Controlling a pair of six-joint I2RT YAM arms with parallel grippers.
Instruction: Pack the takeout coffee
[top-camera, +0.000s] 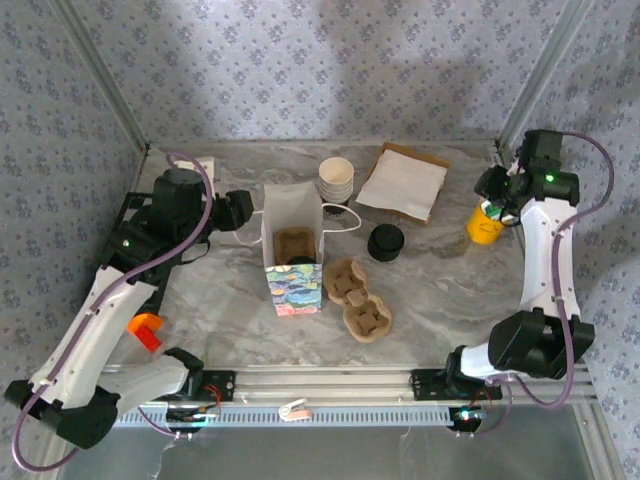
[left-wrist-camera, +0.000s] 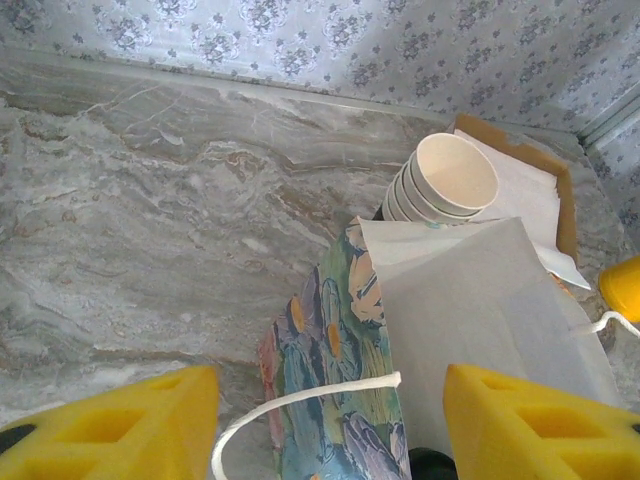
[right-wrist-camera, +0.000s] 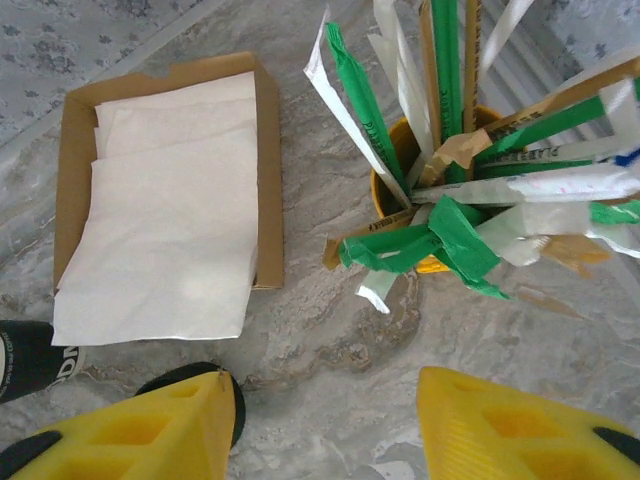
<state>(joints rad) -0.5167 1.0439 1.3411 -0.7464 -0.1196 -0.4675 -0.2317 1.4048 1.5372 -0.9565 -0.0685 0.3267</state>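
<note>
A white paper bag (top-camera: 293, 255) with a floral side stands mid-table, a brown cup carrier (top-camera: 296, 245) inside it. My left gripper (top-camera: 238, 212) hovers just left of the bag and is open. In the left wrist view the bag's floral side (left-wrist-camera: 340, 380) and white cord handle (left-wrist-camera: 300, 398) lie ahead of the open left gripper (left-wrist-camera: 330, 430), untouched. A stack of pale paper cups (top-camera: 336, 180) stands behind the bag. My right gripper (top-camera: 497, 195) is open beside a yellow cup of wrapped straws (top-camera: 485, 222). The right gripper (right-wrist-camera: 330, 430) has bare marble between its fingers.
Napkins lie in a shallow cardboard box (top-camera: 403, 183) at the back. A black cup (top-camera: 385, 242) stands right of the bag. One more brown carrier lies in front of it. An orange piece (top-camera: 146, 328) sits near the left arm.
</note>
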